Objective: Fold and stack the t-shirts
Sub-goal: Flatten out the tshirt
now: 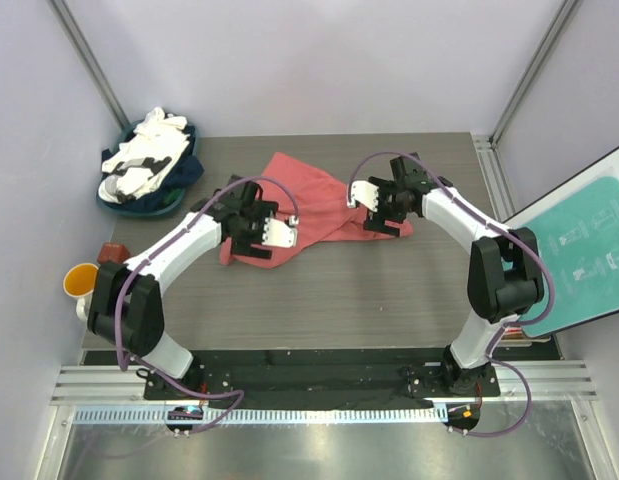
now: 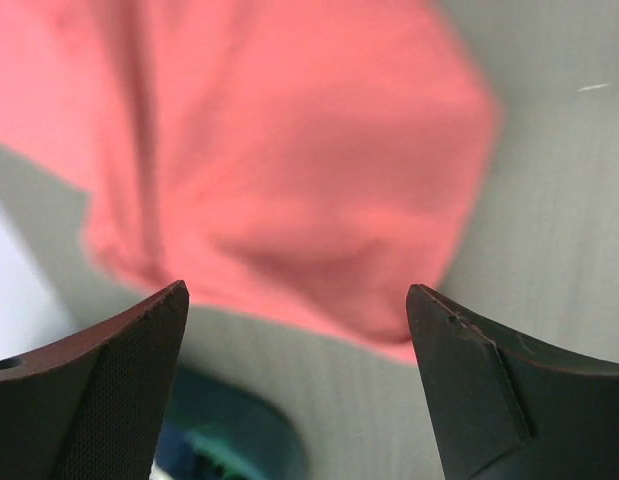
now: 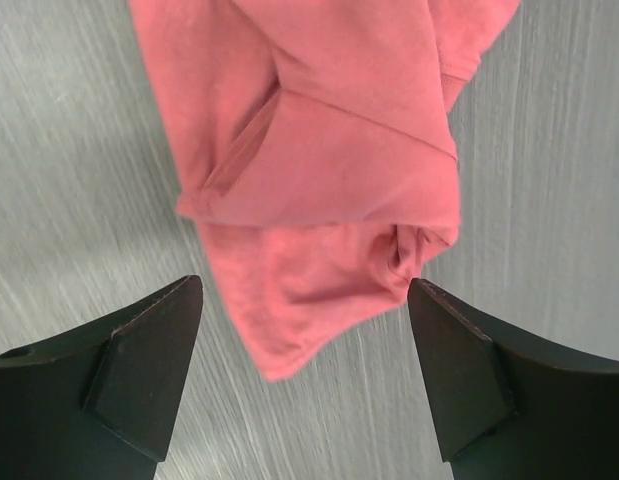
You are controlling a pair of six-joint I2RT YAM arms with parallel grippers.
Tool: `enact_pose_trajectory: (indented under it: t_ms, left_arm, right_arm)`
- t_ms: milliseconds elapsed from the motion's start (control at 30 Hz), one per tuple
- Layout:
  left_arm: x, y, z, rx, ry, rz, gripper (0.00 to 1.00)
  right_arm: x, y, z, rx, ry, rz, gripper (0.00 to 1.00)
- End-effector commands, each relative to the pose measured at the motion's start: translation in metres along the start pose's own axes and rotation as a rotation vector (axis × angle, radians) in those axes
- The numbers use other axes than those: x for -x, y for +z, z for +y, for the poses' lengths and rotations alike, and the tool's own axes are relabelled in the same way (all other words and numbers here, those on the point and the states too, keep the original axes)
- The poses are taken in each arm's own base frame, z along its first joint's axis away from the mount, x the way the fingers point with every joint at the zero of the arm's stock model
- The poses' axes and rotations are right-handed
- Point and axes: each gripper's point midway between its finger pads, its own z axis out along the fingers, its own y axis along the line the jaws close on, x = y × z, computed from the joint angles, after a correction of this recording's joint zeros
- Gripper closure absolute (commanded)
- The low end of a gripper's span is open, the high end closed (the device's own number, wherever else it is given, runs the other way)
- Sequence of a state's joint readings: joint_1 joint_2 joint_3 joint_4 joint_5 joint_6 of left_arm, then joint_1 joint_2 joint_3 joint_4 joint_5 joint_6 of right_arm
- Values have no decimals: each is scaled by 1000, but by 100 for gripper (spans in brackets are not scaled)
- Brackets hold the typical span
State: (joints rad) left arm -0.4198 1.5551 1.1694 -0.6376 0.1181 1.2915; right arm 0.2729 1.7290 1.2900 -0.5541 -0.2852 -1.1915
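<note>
A coral-red t-shirt (image 1: 314,195) lies crumpled on the grey table (image 1: 389,290), near the middle. My left gripper (image 1: 263,230) hovers over its left end and my right gripper (image 1: 381,214) over its right end. In the left wrist view the red t-shirt (image 2: 289,170) is blurred beyond the open left gripper (image 2: 297,300), which holds nothing. In the right wrist view a folded corner of the red t-shirt (image 3: 319,170) lies on the table just ahead of the open, empty right gripper (image 3: 305,290). White and dark navy t-shirts (image 1: 149,160) are piled at the back left.
A teal basket (image 1: 139,208) at the back left corner holds the white and navy pile. An orange-lined mug (image 1: 81,280) stands at the table's left edge. A teal board (image 1: 589,250) leans at the right. A blurred teal shape (image 2: 229,440) shows low in the left wrist view.
</note>
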Motion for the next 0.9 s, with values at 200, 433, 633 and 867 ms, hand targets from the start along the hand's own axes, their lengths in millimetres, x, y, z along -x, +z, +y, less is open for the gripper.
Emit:
enact_pose_trajectory:
  t_ms: [200, 433, 633, 867]
  left_arm:
    - [19, 19, -65, -168, -36, -68, 13]
    - [14, 38, -90, -198, -50, -55, 15]
    - [8, 66, -77, -131, -112, -14, 18]
    - [3, 84, -75, -116, -124, 9, 36]
  right_arm:
    - [31, 16, -22, -26, 157, -96, 12]
    - [36, 25, -31, -38, 205, -99, 13]
    - [40, 28, -40, -52, 232, -104, 13]
    - [38, 27, -43, -63, 223, -91, 13]
